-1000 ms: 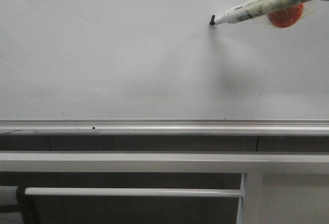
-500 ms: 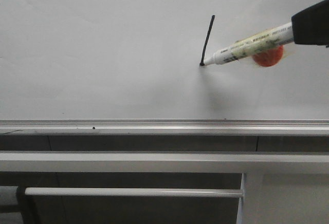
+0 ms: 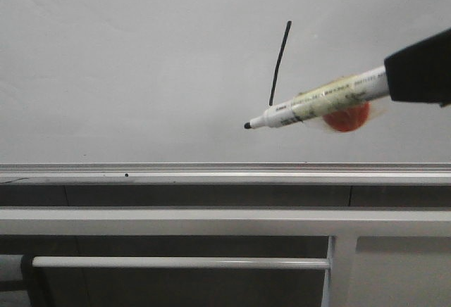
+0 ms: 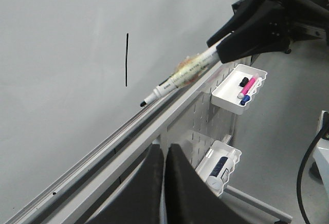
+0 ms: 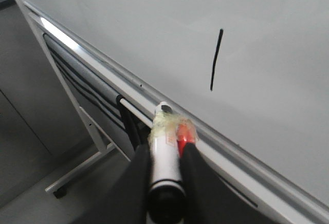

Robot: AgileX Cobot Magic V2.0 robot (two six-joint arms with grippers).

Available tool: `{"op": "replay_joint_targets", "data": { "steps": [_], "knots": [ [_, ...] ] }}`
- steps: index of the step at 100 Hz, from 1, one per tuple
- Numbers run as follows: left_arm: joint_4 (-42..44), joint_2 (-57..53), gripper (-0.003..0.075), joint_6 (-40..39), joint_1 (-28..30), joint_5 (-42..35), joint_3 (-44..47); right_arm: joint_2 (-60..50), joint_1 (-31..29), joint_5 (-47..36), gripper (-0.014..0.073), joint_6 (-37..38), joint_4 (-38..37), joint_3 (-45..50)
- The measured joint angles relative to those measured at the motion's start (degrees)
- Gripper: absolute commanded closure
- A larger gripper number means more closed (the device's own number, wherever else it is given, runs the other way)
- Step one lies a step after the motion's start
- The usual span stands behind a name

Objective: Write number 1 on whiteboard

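Observation:
The whiteboard [image 3: 141, 60] fills the upper front view. On it stands the number 1 [image 3: 280, 63], a thin black, slightly slanted stroke, also visible in the wrist views [image 4: 126, 59] [image 5: 216, 59]. My right gripper [image 3: 394, 76] is shut on a white marker [image 3: 317, 103] with tape and an orange piece round its barrel. The black tip [image 3: 247, 125] sits below and left of the stroke's lower end, with no ink joining them. In its own view the right gripper [image 5: 165, 154] clamps the marker barrel [image 5: 164, 131]. My left gripper [image 4: 165, 149] is open and empty, below the board's rail.
A silver bottom rail [image 3: 211, 173] edges the board, with grey frame bars [image 3: 211, 221] beneath. To the side a pegboard carries a white tray [image 4: 226, 93] of coloured markers and a lower tray [image 4: 234, 157] holding a bottle. A black cable [image 4: 308, 162] hangs by the stand.
The marker tip ran down the board from the top of the stroke, drawing the line. It has since gone on down and left, past the stroke's end.

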Motion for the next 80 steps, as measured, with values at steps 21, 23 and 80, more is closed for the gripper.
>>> {"op": "replay_joint_targets", "data": {
  "steps": [21, 23, 80],
  "knots": [
    [2.6, 0.0, 0.074, 0.0, 0.0, 0.0, 0.0, -3.9, 0.0, 3.1, 0.0636, 1.3, 0.0, 2.8],
    [3.0, 0.0, 0.074, 0.0, 0.0, 0.0, 0.0, -4.0, 0.0, 3.2, 0.0636, 1.6, 0.0, 2.8],
    [19.8, 10.5, 0.0369, 0.0, -0.1, -5.1, -0.4, -1.3, 0.0, 10.8, 0.0636, 1.8, -1.6, 2.8]
  ]
}}
